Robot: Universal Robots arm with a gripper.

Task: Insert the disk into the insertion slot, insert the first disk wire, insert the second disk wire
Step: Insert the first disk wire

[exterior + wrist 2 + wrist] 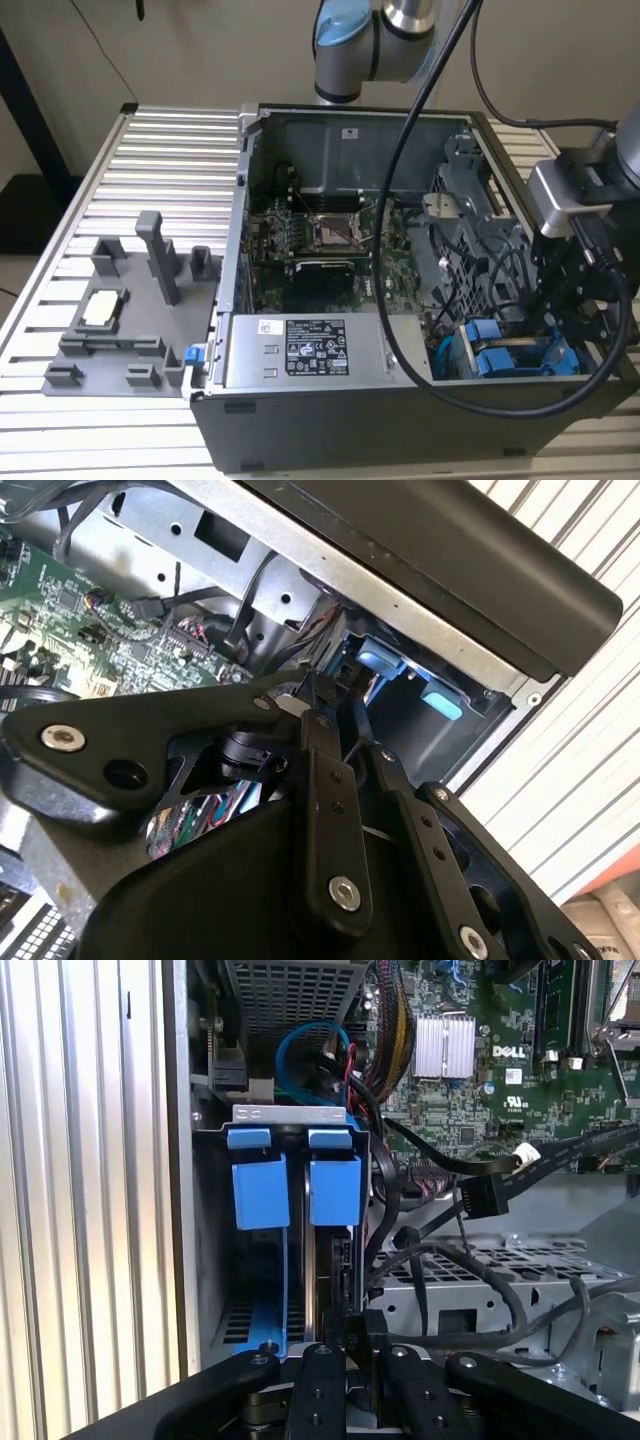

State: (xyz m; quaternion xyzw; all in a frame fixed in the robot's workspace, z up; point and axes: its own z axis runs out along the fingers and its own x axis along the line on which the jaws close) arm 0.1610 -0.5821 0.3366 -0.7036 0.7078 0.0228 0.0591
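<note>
Blue-framed, the disk (pixel 260 1192) stood on edge in its slot at a corner of the case (pixel 300 430). Its long axis ran from the two tabs, which pointed into the case, back to the gripper (pixel 354 1348) at its other end. The gripper's fingers were pinched on that end (pixel 352 1322).

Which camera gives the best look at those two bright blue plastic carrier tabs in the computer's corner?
The first wrist view: the two bright blue plastic carrier tabs face the camera side by side, with nothing covering them. The exterior view shows them smaller but in plain view. The second wrist view catches two small blue patches.
</note>
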